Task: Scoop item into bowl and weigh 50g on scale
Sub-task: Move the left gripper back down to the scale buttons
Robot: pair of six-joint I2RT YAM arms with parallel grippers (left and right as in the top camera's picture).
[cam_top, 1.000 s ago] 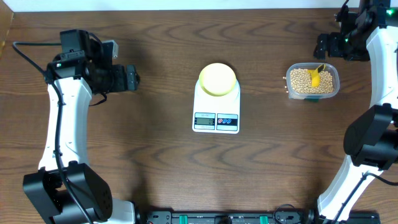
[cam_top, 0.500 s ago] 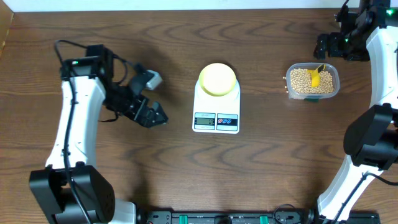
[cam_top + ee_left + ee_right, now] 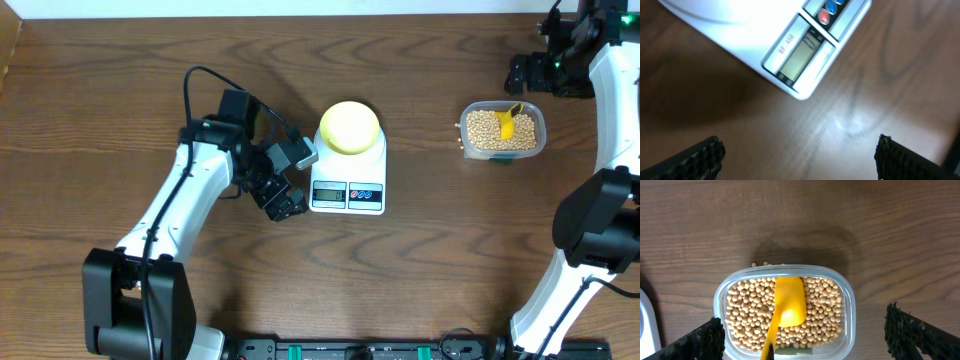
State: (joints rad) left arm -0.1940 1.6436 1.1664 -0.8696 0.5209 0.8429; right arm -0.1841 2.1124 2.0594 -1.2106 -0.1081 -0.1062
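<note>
The white scale (image 3: 348, 180) stands mid-table with the pale yellow bowl (image 3: 350, 126) on its platform. Its display (image 3: 800, 55) and coloured buttons show in the left wrist view. My left gripper (image 3: 286, 204) is open and empty, low over the table at the scale's front left corner; it also shows in the left wrist view (image 3: 800, 157). The tan beans (image 3: 482, 128) fill a clear tub at the right, also seen in the right wrist view (image 3: 747, 310). My right gripper (image 3: 522, 74) is open and empty, hovering behind the tub (image 3: 805, 335).
The clear tub (image 3: 541, 140) holds a yellow scoop (image 3: 508, 122) lying on the beans, its handle toward the front (image 3: 789, 305). A few loose beans (image 3: 765, 264) lie on the table behind the tub. A black cable (image 3: 205, 75) loops from the left arm.
My left arm has swung from the far left of the table over to the scale's front left corner. The right arm, tub, scoop and bowl have not moved.
</note>
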